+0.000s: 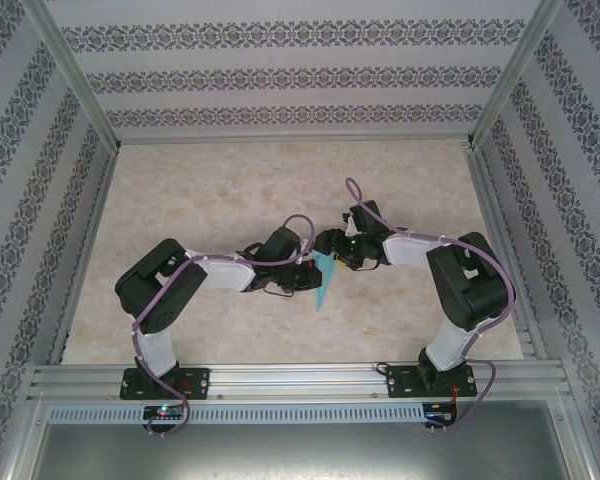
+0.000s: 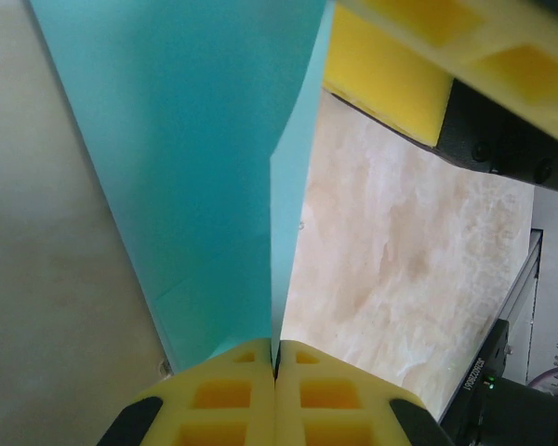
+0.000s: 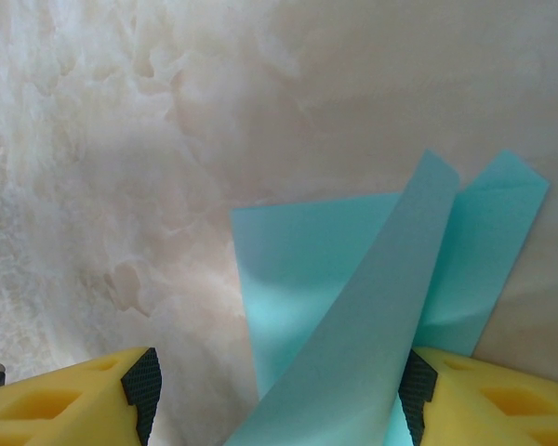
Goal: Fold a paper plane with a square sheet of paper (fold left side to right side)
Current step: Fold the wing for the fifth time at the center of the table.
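Observation:
The turquoise-blue sheet of paper is partly folded and lifted at the table's middle, between the two grippers. My left gripper is shut on the paper's near edge, and the sheet rises away from its yellow fingers. In the top view the left gripper is just left of the sheet. My right gripper is open, and a raised flap of the paper stands between its yellow fingers without being pinched. The right gripper hovers over the sheet's far end. One of its yellow fingers is close to the paper.
The marbled beige table has bare room on all sides of the sheet. Aluminium frame rails run along the near edge, and patterned walls close the left, right and back.

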You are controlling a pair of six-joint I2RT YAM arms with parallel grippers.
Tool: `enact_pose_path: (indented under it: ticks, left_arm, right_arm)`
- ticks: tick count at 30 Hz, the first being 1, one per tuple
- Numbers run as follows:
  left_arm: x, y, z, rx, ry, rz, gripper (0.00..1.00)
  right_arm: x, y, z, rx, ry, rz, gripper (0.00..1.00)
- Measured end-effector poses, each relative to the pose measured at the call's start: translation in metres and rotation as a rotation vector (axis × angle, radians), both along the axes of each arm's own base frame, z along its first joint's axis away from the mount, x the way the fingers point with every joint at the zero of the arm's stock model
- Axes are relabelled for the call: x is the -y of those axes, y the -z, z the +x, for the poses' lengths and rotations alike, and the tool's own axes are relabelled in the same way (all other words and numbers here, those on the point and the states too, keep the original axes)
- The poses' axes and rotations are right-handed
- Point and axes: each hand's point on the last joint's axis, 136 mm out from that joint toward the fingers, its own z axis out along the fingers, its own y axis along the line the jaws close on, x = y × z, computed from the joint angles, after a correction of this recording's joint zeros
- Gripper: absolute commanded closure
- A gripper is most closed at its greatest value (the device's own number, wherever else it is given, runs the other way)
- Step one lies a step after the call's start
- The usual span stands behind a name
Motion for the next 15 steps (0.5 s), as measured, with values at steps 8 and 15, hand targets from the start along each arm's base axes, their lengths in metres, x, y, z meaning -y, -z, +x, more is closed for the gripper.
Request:
enact_pose_path:
  ticks: [8, 15]
  left_arm:
    - [-0.0016, 0.0017, 0.0010, 0.007, 0.006, 0.006, 0.97]
    - [-0.0034, 0.0101, 0.0005, -0.005, 0.006, 0.021, 0.97]
  right_arm:
    - [0.0000, 0.0002, -0.0004, 0.006, -0.010, -0.005, 0.29]
    - [-0.0001, 0.0000, -0.0003, 0.007, -0.011, -0.005, 0.28]
